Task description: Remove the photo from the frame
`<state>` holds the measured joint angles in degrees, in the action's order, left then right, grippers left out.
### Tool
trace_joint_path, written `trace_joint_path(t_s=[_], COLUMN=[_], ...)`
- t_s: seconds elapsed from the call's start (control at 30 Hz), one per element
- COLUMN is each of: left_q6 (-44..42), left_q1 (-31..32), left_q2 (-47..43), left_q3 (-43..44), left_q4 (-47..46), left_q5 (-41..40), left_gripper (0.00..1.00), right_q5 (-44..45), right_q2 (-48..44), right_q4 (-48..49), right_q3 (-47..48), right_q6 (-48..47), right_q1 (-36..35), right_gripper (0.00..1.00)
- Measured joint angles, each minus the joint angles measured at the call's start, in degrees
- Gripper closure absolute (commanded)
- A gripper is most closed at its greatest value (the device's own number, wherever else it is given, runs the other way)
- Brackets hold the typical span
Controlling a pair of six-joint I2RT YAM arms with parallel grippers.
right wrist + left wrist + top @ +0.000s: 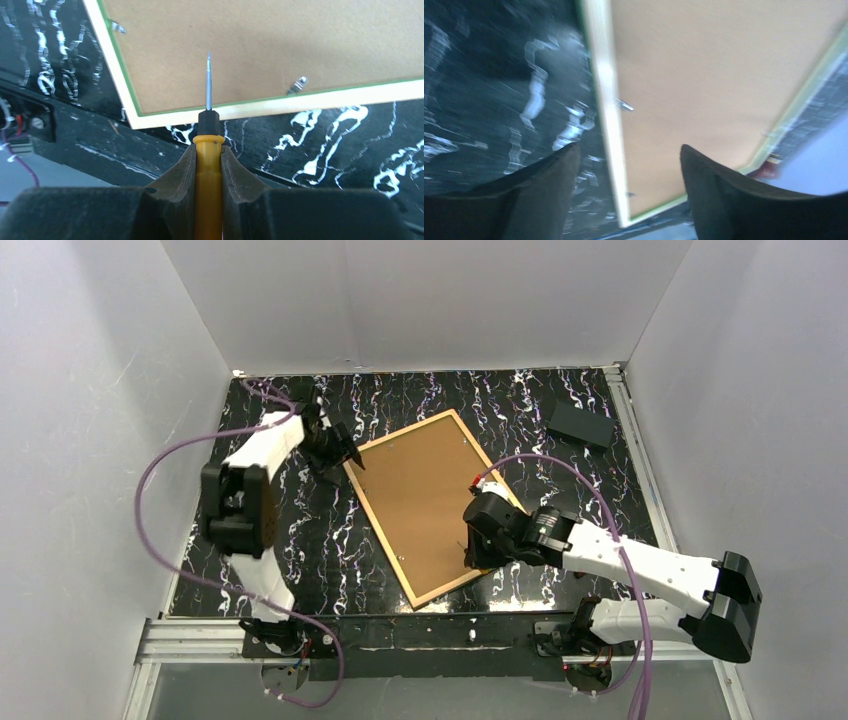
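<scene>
The left arm (262,445) folds up at its elbow and reaches far and rightward. Its jaws stand wide, empty, just above the far-left corner of the thin rectangular frame with the narrow green border (380,535), one finger (555,175) over the black white-veined bench (300,540).

The right arm (640,558) has its elbow out to the right and its forearm runs leftward to the frame's right long side. Its jaws are clamped on a yellow-handled screwdriver (208,150), whose thin metal tip points over the plain brown fibreboard backing panel (420,505).

The frame lies flat on the bench, face down, backing uppermost. Its long axis runs far to near, with the near end swung rightward. The photo cannot be seen.
</scene>
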<state>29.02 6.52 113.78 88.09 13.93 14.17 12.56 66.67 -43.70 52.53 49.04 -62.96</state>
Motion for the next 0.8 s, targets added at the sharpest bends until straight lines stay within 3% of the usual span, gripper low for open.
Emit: trace_joint_path(t_s=[0.17,0.33,0.4,0.67,0.8], left_q6=[17.09,36.83,43.45,61.48,65.75], left_q1=[3.54,16.48,21.11,30.75,33.55], left_q2=[-24.72,-28.81,-28.28,-33.62,-38.03], left_q3=[-22.1,-38.58,-43.39,-53.31,-54.42], left_q4=[-15.87,-39.06,-44.22,-52.37,-50.45], left_q5=[13.0,20.55,21.2,16.11,11.67], left_gripper=[0.18,0.17,0.17,0.23,0.35], right_q5=[-1.11,-2.36,-2.8,-3.34,-3.39], right_q2=[-7.65,-13.94,-13.86,-13.25,-10.88], right_q4=[10.23,17.42,19.23,24.24,24.7], right_q3=[-7.82,-14.97,-14.97,-14.97,-14.95], right_q6=[-1.2,-1.27,-1.25,-1.22,-1.38], right_q1=[0.0,0.0,0.0,0.0,0.0], right_gripper=[0.99,0.99,0.99,0.99,0.99])
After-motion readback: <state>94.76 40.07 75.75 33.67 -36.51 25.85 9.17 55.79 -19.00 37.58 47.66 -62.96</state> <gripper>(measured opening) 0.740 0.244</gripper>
